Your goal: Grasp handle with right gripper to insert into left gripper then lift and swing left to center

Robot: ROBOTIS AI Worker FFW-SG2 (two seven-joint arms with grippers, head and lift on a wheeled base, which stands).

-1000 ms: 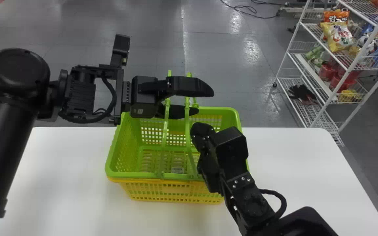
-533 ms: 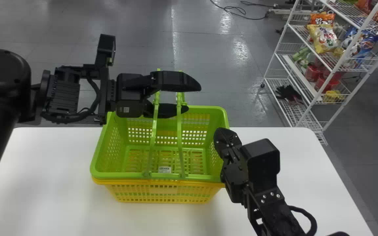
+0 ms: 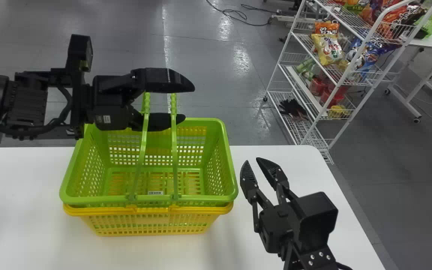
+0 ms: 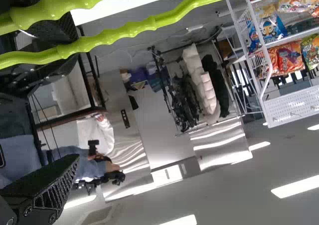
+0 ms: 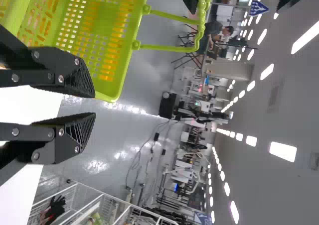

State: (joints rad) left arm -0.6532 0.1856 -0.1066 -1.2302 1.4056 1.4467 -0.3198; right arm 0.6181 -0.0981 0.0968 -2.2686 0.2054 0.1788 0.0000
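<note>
In the head view the green basket [image 3: 218,157] sits nested in the yellow basket [image 3: 148,225], its two handles [image 3: 174,150] raised. My left gripper [image 3: 188,104] stands open at the handles' upper part. Seen from the left wrist, the handle bars [image 4: 119,33] cross between the spread fingers of the left gripper [image 4: 76,93], close to one finger and well apart from the other. Off the green basket's right side, my right gripper [image 3: 252,162] is open and empty. In the right wrist view the right gripper [image 5: 93,104] has the green basket [image 5: 112,51] alongside.
Both baskets stand on a white table [image 3: 21,195], whose far edge runs behind them. Beyond it at the right is a white wire rack [image 3: 276,80] with snack bags and a pair of dark gloves [image 3: 293,108]. A cable [image 3: 234,15] lies on the floor behind.
The head view has turned right. My right gripper has drawn away from the green basket's right side, and its fingers now show apart. The left gripper's fingers are still spread as wide around the handles.
</note>
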